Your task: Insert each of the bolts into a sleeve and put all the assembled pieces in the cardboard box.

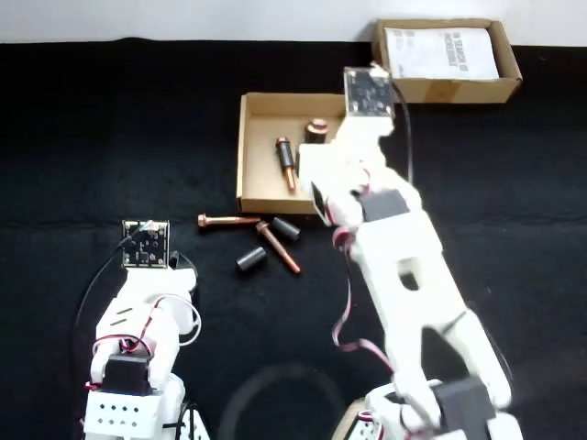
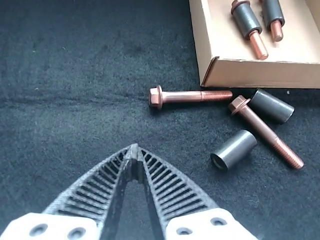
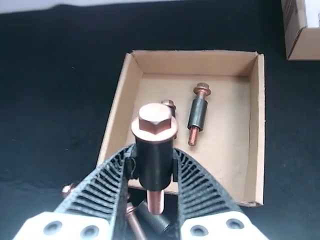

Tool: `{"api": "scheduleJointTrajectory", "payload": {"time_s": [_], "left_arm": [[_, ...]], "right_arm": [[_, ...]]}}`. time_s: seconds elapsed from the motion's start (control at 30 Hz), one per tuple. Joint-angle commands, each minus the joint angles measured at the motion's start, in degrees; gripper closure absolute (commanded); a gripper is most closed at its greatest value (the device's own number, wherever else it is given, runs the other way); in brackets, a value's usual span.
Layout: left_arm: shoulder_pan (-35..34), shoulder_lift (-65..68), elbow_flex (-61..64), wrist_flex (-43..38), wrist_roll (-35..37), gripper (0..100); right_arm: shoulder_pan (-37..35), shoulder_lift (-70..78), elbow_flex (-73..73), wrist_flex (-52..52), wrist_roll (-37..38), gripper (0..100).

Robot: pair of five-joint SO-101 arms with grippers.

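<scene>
Over in the middle of the black surface [image 1: 110, 137] sits the open cardboard box [image 1: 248, 147], and it's got two finished parts lying flat in it. The first assembled piece [image 1: 286, 160] is toward the left wall with its head pointing far. The second assembled piece [image 3: 196, 115] is a bit further right and further back. Way off at the far right there's a second box [image 1: 500, 87] with a printed sheet [image 1: 440, 52] in it.

The third assembled piece [image 3: 154, 165] is up in the right arm's grip. The bolt head faces the wrist camera and the threaded tip pokes out below the sleeve. The right fingers [image 3: 112, 182] are clamped on that sleeve from both sides, only as far apart as the sleeve is wide. It looks to hang about over the box's near wall, but I can't tell on which side of it.

Just near of the box are the loose bits:
- The left bolt [image 2: 190, 96] lies crosswise by the near-left corner.
- The right bolt [image 2: 267, 132] slants off near-right.
- The far sleeve [image 2: 271, 105] is right beside that bolt's head.
- The near sleeve [image 2: 234, 150] is just left of its shank.

The left fingers [image 2: 100, 185] are pressed together with nothing between them. They sit near-left of the loose parts, tips aimed toward the left bolt but apart from it.
</scene>
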Motion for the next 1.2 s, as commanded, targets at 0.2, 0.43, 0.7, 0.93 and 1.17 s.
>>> {"api": "scheduleJointTrajectory", "payload": {"time_s": [0.2,0.43,0.7,0.93,1.17], "left_arm": [[-0.3,-0.6,1.1,-0.3,0.3,99],[-0.3,-0.6,1.1,-0.3,0.3,99],[-0.3,-0.6,1.1,-0.3,0.3,99],[-0.3,-0.6,1.1,-0.3,0.3,99],[-0.3,-0.6,1.1,-0.3,0.3,99]], "right_arm": [[5.0,24.2,-20.1,0.0,-0.4,99.2],[6.4,37.0,-30.4,0.0,-0.2,99.2],[6.1,43.7,-35.3,2.4,0.0,95.1],[5.8,44.3,-39.5,9.2,-0.1,81.2],[5.2,43.8,-49.7,22.5,-0.6,84.6]]}}
